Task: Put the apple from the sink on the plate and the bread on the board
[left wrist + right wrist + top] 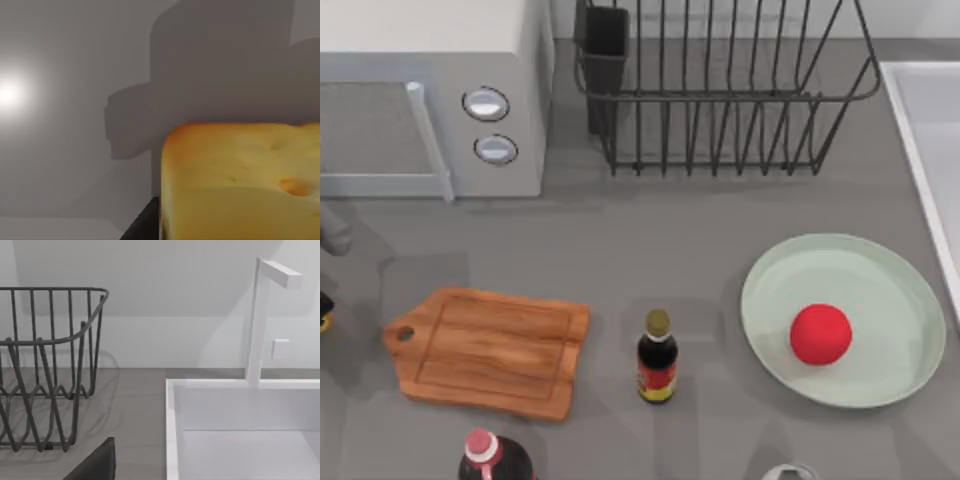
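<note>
The red apple (821, 334) lies on the mint-green plate (880, 290) at the right, just left of its middle. The bread (240, 185), golden with dimples, looms close in the left wrist view with a dark finger (142, 225) against its side. My left gripper (324, 305) is at the table's far left edge, left of the wooden board (490, 350), shut on the bread, of which a yellow sliver (323, 322) shows. The board is bare. The sink (930, 120) runs along the right edge, and its basin (250, 440) holds nothing. My right arm (788, 472) is at the front edge below the plate.
A white microwave (430, 90) fills the back left and a wire dish rack (720, 90) the back middle. A dark sauce bottle (657, 358) stands between board and plate. A pink-capped bottle (485, 455) stands at the front. A white tap (260, 320) rises behind the sink.
</note>
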Available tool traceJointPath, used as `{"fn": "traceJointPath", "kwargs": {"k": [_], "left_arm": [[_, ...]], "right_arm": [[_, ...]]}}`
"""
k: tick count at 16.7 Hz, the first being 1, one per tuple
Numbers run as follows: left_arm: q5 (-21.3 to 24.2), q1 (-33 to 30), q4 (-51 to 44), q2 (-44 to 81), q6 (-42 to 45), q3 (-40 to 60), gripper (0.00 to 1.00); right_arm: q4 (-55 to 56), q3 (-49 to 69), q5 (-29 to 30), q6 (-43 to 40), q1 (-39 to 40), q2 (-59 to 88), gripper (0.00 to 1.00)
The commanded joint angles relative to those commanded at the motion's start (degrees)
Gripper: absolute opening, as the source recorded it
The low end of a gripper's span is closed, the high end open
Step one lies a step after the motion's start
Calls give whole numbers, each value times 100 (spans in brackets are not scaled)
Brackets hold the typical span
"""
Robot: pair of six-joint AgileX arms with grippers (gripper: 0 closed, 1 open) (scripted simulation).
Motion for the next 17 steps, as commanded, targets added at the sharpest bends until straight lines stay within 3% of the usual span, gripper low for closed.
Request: {"fn": "traceJointPath", "kwargs": {"k": [7,17], "left_arm": [[0,0,0,0,0,0,2],[3,11,-16,-18,5,-8,0]], "right_arm": [[0,0,0,0,0,0,100],[0,0,0,0,0,0,100]]}}
